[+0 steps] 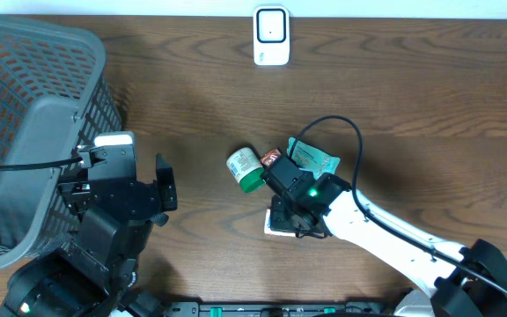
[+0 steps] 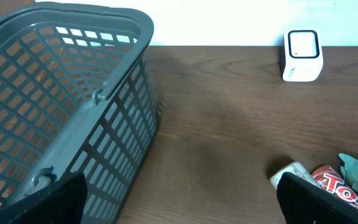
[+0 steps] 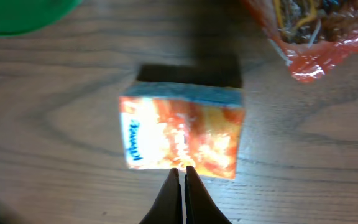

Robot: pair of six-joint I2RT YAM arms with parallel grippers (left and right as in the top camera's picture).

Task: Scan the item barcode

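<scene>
Two fingers of my right claw (image 3: 182, 182) are clenched together, grasping nothing, above the near edge of the glossy orange-and-white rectangular packet (image 3: 182, 134) lying flat on the brown wooden table (image 3: 48, 124). My left claw (image 2: 179, 202) stands released beside the grey plastic mesh basket (image 2: 61, 93). The white box-shaped scanner (image 1: 271, 35) stands well apart.

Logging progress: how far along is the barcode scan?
Done: nothing visibly; the scanner stands apart from every item. In hand: the right gripper, shut and empty, is at the orange pack's edge. Left: grip it and show its barcode to the scanner. The left gripper is open by the basket.
</scene>
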